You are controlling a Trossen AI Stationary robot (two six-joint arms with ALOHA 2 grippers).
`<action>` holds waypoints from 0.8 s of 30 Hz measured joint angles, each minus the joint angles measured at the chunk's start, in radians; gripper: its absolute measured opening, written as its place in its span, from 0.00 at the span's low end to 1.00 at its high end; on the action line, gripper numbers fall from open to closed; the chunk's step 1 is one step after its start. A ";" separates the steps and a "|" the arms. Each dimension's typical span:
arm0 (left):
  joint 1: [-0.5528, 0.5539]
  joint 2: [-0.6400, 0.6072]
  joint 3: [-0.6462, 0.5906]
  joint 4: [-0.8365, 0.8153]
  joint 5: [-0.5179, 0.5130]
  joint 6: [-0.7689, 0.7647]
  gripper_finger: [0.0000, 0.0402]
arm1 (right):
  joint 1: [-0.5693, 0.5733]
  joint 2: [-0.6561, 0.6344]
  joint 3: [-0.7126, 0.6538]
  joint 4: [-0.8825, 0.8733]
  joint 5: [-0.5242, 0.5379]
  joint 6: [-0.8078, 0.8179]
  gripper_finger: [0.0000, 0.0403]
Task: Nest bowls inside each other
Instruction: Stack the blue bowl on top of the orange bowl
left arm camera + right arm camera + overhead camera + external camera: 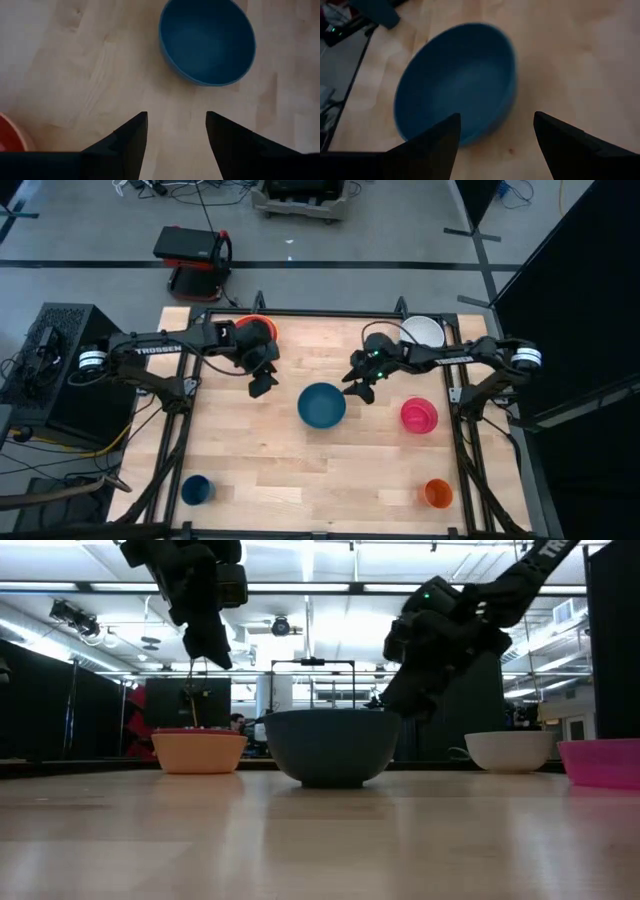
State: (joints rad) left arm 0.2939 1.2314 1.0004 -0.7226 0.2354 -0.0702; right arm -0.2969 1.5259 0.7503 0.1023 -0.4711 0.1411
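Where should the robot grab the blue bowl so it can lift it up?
Probably by the rim. The blue bowl sits upright and alone mid-table, so its thin wall suits one finger inside, one outside. The open right gripper hovers beside its right edge; coming down from above onto that side looks easiest.

Teal-blue bowl (pixel 322 405); magenta bowl (pixel 419 415); white bowl (pixel 423 331); red-orange bowl (pixel 262 328). Small blue cup (pixel 196 489), small orange cup (pixel 438 493). Worktop (pixel 300 470) pale wood-grain.

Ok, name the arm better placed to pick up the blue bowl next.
Right, probably. The right gripper hangs open beside the blue bowl's rim; the left gripper, also open, sits farther off, nearer the orange bowl.
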 joint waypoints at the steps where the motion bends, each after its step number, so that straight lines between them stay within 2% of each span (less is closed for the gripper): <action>1: 0.000 0.000 0.000 0.000 -0.003 0.002 0.47 | 0.007 0.013 0.012 -0.009 -0.003 0.002 0.60; 9: -0.002 0.000 0.000 0.001 -0.023 0.017 0.46 | 0.057 0.116 0.102 -0.072 -0.027 0.013 0.60; 18: -0.002 0.001 0.000 0.000 -0.024 0.017 0.47 | 0.067 0.203 0.123 -0.081 -0.030 0.039 0.59; 24: -0.002 0.001 0.000 0.017 -0.030 0.017 0.46 | 0.066 0.219 0.132 -0.059 -0.001 0.036 0.43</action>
State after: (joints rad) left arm 0.2916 1.2320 1.0005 -0.7052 0.2053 -0.0534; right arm -0.2306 1.7451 0.8825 0.0437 -0.4721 0.1774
